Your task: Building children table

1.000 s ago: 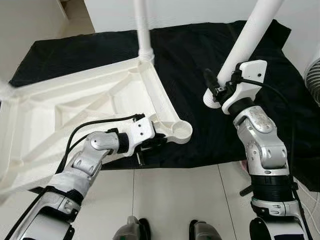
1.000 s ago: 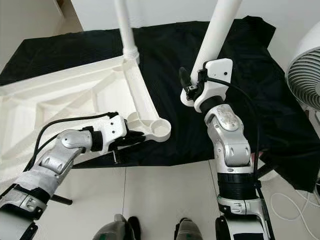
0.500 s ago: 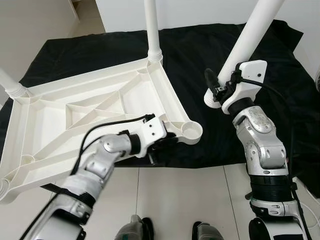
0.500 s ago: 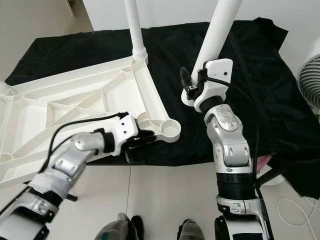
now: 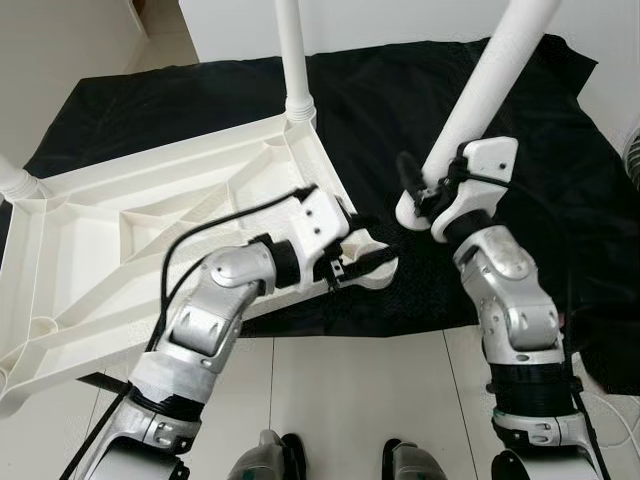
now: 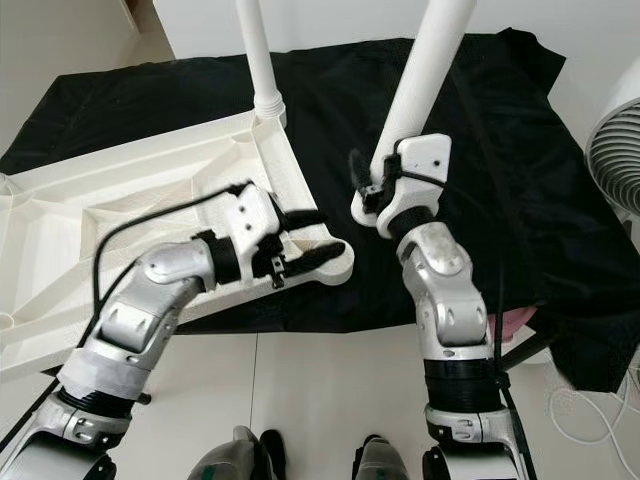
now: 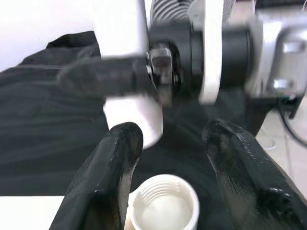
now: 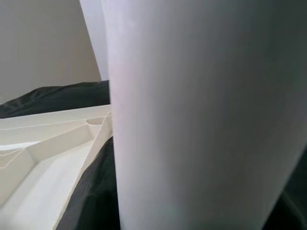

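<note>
Looking down through the left eye view, you have the white table top (image 5: 150,235) lying upside down on the black cloth (image 5: 400,110), one leg already standing in its far corner socket. Your left gripper (image 5: 362,262) sits at the near corner socket (image 5: 372,268), its fingers reaching along that corner; from here you cannot tell whether they pinch it or merely rest against it. Your right gripper (image 5: 418,190) is clamped on the loose leg (image 5: 480,95) just above its lower end, the leg slanting up and away.

From the right eye view, the foot of the leg (image 6: 420,80) hangs just beside the socket (image 6: 328,258) and a little above it, not yet over it. Judge the gap from both eyes before you lower.

Along the left wrist view, the two black fingers (image 7: 110,177) stand apart on either side of the threaded socket (image 7: 165,208), spread and gripping nothing you can confirm. The leg's end (image 7: 136,120) and the right gripper's finger hover close above. Steady the corner, but keep those fingers clear of the opening.

Through the right wrist view, the leg (image 8: 192,115) is pressed close against the camera, so the grip looks firm, with the table top (image 8: 43,148) behind it.

To do this well, you likely need to bring the leg upright first, centre it over the threads, then lower and turn. Entering tilted risks cross-threading or pushing the corner away.
</note>
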Available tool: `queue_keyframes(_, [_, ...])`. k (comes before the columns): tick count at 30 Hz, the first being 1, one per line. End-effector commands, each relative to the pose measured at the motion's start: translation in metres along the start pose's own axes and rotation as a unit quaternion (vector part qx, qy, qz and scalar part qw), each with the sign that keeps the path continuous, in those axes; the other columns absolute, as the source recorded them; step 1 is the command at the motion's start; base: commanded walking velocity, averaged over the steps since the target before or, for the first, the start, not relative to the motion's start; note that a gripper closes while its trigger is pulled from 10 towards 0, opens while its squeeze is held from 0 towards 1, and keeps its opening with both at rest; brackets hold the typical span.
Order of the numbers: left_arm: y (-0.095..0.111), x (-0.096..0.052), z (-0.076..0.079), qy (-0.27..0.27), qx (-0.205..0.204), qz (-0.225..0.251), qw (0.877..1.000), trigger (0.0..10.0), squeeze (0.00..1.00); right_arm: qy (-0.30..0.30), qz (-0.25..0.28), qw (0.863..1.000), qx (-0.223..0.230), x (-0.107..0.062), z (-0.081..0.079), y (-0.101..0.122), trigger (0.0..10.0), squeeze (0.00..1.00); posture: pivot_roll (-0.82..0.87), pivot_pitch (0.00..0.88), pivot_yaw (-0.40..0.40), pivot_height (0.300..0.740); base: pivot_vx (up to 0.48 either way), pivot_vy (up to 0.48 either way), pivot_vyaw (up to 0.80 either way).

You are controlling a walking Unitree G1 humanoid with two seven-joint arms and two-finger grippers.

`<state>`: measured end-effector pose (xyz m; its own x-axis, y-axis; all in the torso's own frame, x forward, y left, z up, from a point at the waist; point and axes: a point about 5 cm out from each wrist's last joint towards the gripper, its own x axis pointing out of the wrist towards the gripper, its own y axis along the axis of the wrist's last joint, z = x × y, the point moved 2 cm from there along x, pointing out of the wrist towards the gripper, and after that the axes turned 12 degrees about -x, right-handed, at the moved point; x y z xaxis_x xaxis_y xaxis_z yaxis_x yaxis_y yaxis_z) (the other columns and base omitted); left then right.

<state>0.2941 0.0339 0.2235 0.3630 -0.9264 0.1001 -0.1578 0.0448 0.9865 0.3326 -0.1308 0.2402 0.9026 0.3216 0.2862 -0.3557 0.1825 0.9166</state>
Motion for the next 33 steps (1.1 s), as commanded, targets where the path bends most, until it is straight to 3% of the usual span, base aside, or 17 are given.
queue_keyframes(1, [0.003, -0.01, -0.014, 0.102, -0.013, 0.018, 0.995, 10.0, 0.0, 0.014, 0.024, 1.0, 0.003, 0.0, -0.009, 0.008, 10.0, 0.0, -0.04, 0.155, 0.148, 0.74, 0.0, 0.0, 0.0])
queue_keyframes(6, [0.008, -0.022, -0.013, 0.123, -0.016, 0.025, 0.992, 10.0, 0.0, 0.024, 0.025, 0.999, 0.009, 0.0, -0.016, 0.006, 10.0, 0.0, -0.03, 0.142, 0.14, 0.74, 0.0, 0.0, 0.0])
queue_keyframes(8, [0.006, -0.033, -0.012, 0.149, -0.028, 0.018, 0.988, 10.0, 0.0, 0.037, 0.024, 0.999, 0.01, 0.002, -0.023, 0.003, 10.0, 0.0, -0.02, 0.126, 0.125, 0.74, 0.0, 0.0, 0.0])
queue_keyframes(11, [0.005, -0.036, -0.011, 0.158, -0.032, 0.012, 0.987, 10.0, 0.0, 0.041, 0.023, 0.999, 0.01, 0.002, -0.025, 0.001, 10.0, 0.0, -0.02, 0.123, 0.12, 0.74, 0.0, 0.0, 0.0])
queue_keyframes(18, [-0.002, -0.054, -0.018, 0.213, -0.047, 0.006, 0.976, 10.0, 0.0, 0.058, 0.026, 0.998, 0.016, 0.005, -0.033, -0.001, 10.0, 0.0, -0.02, 0.109, 0.092, 0.74, 0.0, 0.0, 0.0])
queue_keyframes(33, [-0.021, -0.059, 0.005, 0.201, -0.102, -0.006, 0.974, 10.0, 0.0, 0.087, 0.004, 0.996, 0.009, -0.006, -0.048, -0.021, 10.0, 0.0, -0.02, 0.107, 0.065, 0.74, 0.0, 0.0, 0.0])
